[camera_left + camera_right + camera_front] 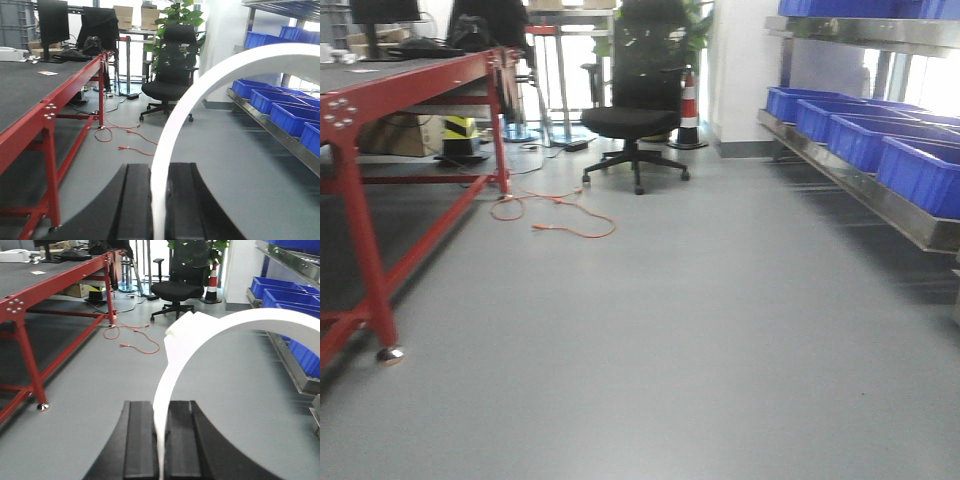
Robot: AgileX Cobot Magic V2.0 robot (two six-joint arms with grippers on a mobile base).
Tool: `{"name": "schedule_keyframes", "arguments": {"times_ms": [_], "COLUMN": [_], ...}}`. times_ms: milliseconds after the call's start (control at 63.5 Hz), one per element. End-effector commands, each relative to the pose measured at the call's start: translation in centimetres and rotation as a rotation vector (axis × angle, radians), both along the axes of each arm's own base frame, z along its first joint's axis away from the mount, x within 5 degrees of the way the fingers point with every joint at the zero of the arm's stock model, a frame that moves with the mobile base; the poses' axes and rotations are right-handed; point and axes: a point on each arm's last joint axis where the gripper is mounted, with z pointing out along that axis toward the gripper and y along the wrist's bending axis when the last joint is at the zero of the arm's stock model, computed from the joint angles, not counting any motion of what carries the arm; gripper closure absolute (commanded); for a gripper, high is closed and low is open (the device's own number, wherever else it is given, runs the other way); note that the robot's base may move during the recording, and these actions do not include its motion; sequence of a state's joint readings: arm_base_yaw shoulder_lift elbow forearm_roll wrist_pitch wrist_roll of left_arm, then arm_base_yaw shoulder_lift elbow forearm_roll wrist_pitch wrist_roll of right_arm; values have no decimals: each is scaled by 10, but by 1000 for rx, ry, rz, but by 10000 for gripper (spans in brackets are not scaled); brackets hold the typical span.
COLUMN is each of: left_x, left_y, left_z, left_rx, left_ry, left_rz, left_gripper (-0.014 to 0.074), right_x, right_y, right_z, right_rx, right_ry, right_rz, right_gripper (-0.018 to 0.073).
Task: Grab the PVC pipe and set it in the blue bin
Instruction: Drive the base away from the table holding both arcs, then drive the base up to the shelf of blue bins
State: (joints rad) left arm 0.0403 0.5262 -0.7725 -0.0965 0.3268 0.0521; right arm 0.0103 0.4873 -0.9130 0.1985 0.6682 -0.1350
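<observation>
My left gripper [159, 170] and right gripper [159, 407] each pinch a separate bent pipe [240, 64], which could snag the shelf [880, 205] edge.

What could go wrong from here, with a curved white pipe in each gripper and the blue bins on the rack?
1. The left gripper holds one pipe, the right gripper a second pipe, each at one spot only; either might twist or slip.
2. The arches reach out and could strike the rack before clearing a blue bin.
3. The orange cable lying ahead might snag the robot.
</observation>
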Motion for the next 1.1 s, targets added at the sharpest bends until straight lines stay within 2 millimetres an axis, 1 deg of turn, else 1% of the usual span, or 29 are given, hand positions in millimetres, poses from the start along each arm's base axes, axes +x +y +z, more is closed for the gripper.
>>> {"name": "schedule_keyframes", "arguments": {"times_ms": [0,1086], "left_x": [-1,-1], "left_y": [0,0], "left_z": [3,3], "left_rx": [-4,-4], "left_ry": [-28,-28], "left_rz": [-5,-5], "left_gripper": [707,707], "right_x": [-2,-2], "right_y": [-1,-1], "right_z": [4,4], "right_rx": [-2,-2], "right_ry": [-33,-33], "right_rz": [-5,-5], "right_gripper": [728,728]}}
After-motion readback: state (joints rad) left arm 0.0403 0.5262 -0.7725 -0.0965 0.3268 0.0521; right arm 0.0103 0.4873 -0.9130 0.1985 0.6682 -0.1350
